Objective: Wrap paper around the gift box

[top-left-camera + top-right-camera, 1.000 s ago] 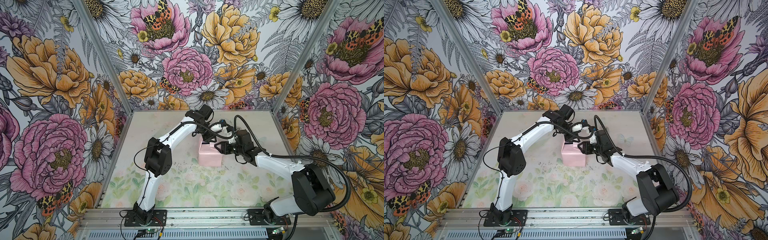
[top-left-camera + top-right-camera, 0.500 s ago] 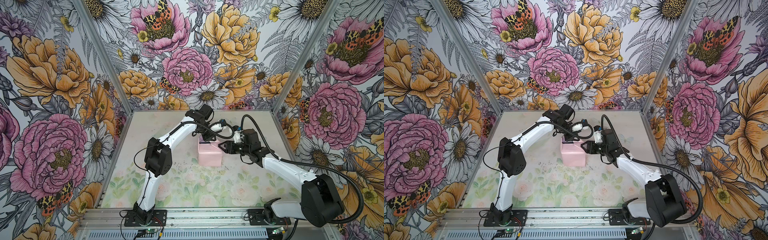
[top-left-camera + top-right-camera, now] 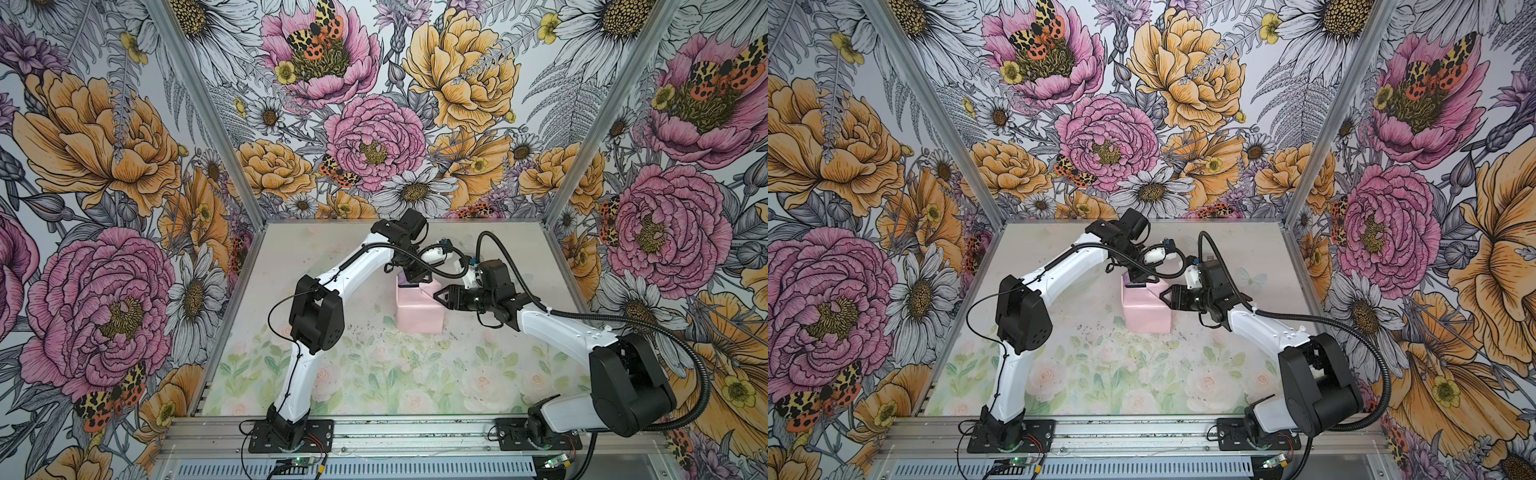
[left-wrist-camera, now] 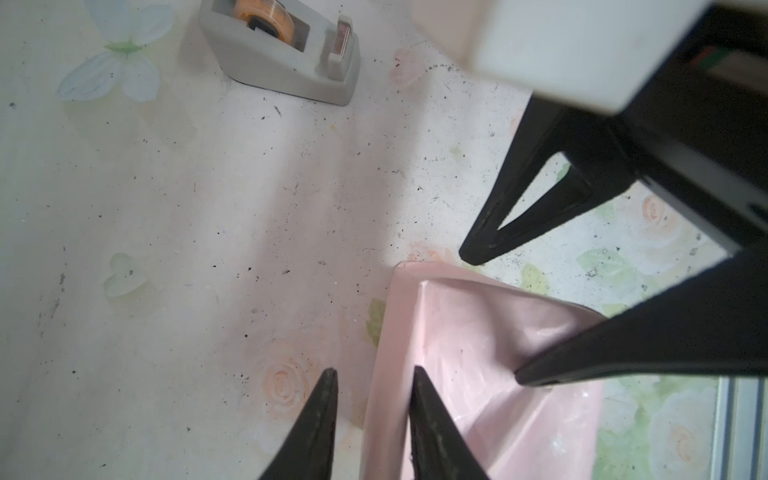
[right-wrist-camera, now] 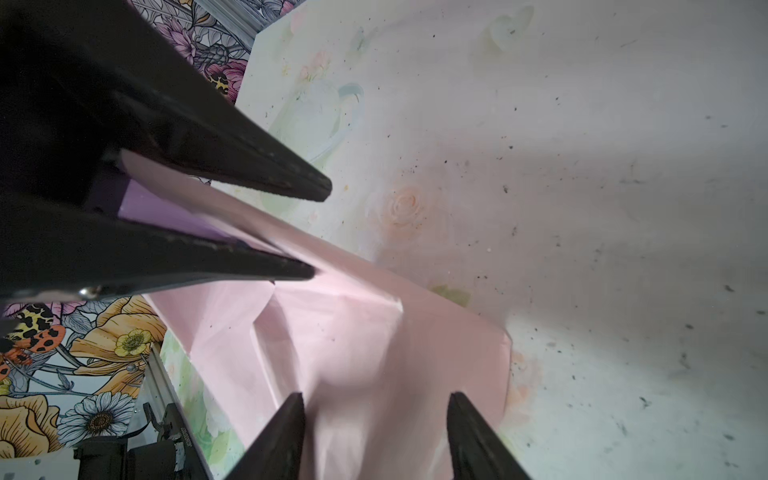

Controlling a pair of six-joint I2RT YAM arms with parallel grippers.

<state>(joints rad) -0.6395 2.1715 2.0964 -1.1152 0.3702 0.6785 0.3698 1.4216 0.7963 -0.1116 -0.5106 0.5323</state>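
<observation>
Paper [image 3: 417, 309], pink side out, on speckled floral tabletop [image 3: 374, 374] amid flower-print walls [image 3: 104, 166]; left claw [image 4: 372, 370] and right claw [image 5: 376, 397] both agape.

Box hidden; edges crop the rest
The gift box cannot be seen under the paper [image 3: 417, 311]; the left gripper [image 4: 372, 370] is visible from above in both top views; the tape dispenser [image 4: 282, 62] is cut by the left wrist view's edge.

Tabletop [image 3: 374, 386] printed with pale roses and leaves, dark specks scattered over it, grey tape dispenser [image 4: 286, 62] standing on it, amber tape roll [image 4: 259, 14] seated in the dispenser, floral wallpaper [image 3: 104, 166] on three enclosure walls, aluminium rail [image 3: 415, 432] along front edge.
</observation>
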